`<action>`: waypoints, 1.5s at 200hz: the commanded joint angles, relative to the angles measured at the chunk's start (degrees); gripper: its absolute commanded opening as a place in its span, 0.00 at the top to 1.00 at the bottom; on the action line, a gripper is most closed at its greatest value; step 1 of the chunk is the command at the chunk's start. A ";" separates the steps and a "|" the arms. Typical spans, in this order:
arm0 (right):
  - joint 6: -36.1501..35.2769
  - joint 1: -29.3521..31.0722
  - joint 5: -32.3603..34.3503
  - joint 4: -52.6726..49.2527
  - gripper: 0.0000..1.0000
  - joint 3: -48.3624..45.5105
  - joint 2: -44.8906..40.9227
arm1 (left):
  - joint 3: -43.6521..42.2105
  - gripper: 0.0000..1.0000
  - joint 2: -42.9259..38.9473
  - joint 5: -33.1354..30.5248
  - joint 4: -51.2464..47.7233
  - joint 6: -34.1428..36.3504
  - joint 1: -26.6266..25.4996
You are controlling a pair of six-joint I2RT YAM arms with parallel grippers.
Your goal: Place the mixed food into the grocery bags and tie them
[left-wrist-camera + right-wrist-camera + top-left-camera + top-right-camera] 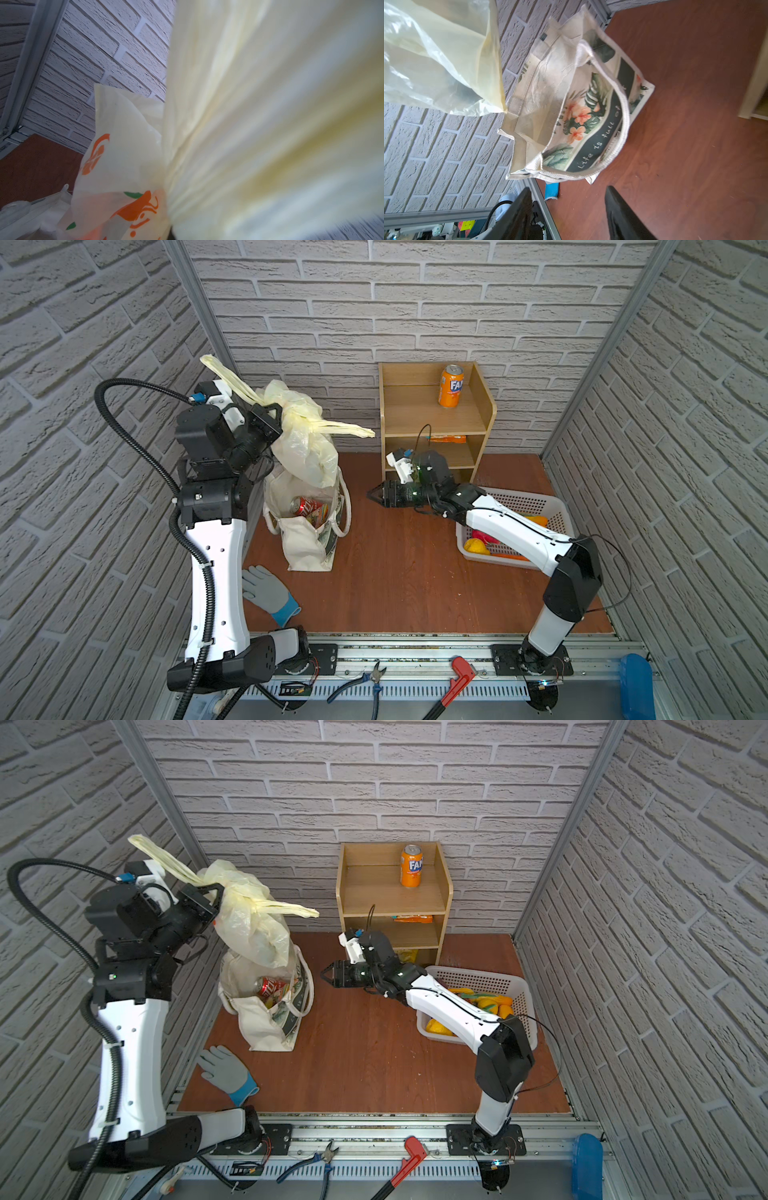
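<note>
In both top views the left gripper (pixel 276 419) (pixel 212 896) is raised and clamped tight on the gathered neck of the plastic bag (pixel 307 448) (pixel 251 928). The bag hangs in the air over the tote (pixel 303 541) (pixel 259 1023). One handle sticks up past the arm and the other points toward the shelf (pixel 432 418). The left wrist view shows no fingers. Blurred pale plastic (pixel 270 124) fills most of it, and it alone shows the bag's orange fruit print (pixel 95 154).

The tote stands open on the table (pixel 407 580), to the left. Only the top views look into it, where a red can (pixel 304 506) (pixel 272 988) lies on coloured packets. The right wrist view sees the tote (pixel 571 104) from the side, with its flower print and lettering. There the bag's lower corner (pixel 494 91) hangs just beside the tote's rim, and whether they touch I cannot tell.

The right gripper (pixel 371 494) (pixel 325 974) (pixel 566 207) is well above the table between tote and shelf, pointing at the tote. Its jaws stand apart with nothing between them.

A basket (pixel 536 506) (pixel 478 977) of toy produce sits under the right arm. An orange can (pixel 451 385) stands on the shelf, and a glove (pixel 268 591) lies near the front.
</note>
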 commanded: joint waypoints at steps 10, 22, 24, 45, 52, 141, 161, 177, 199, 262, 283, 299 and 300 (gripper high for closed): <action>0.03 2.59 0.15 -1.06 0.41 8.40 5.76 | 0.33 1.00 -0.60 3.20 6.27 -1.97 3.35; -0.23 3.28 0.32 -2.03 0.40 11.89 8.44 | 0.09 1.00 -0.65 3.48 6.42 -1.99 3.78; -0.27 3.43 0.32 -2.19 0.40 12.26 9.34 | 0.00 1.00 -0.62 3.52 6.44 -2.07 3.91; -0.57 4.20 0.47 -3.86 0.40 17.46 13.37 | -0.82 1.00 -0.66 4.28 7.01 -2.52 4.09; -0.66 4.36 0.50 -4.63 0.40 19.20 14.88 | -1.44 1.00 -0.75 4.43 7.37 -2.81 4.13; -8.73 4.07 1.07 -16.65 0.94 31.37 18.69 | -4.53 1.00 -2.42 10.14 6.50 -1.53 4.09; -11.68 3.19 0.04 -18.88 0.94 30.13 16.12 | -5.73 1.00 -2.84 12.88 6.29 -1.12 4.06; -14.03 2.29 -1.25 -20.61 0.94 29.17 14.48 | -6.67 1.00 -3.12 14.73 5.83 -0.59 4.13; -16.69 1.09 -2.69 -22.76 0.95 28.23 13.11 | -8.17 1.00 -3.64 16.50 4.79 0.47 4.10; -18.51 -0.41 -4.33 -23.12 0.94 24.21 10.47 | -12.17 1.00 -4.35 18.92 3.12 2.90 1.76; -18.27 -0.97 -4.33 -22.33 0.95 22.46 8.85 | -12.99 1.00 -4.73 18.44 1.55 4.31 -0.08; -17.82 -1.32 -4.49 -21.46 0.94 20.90 8.30 | -13.92 1.00 -5.19 17.51 0.32 5.49 -2.07; -17.82 -1.35 -4.50 -21.43 0.94 20.86 8.31 | -14.02 1.00 -5.21 17.47 0.22 5.62 -2.18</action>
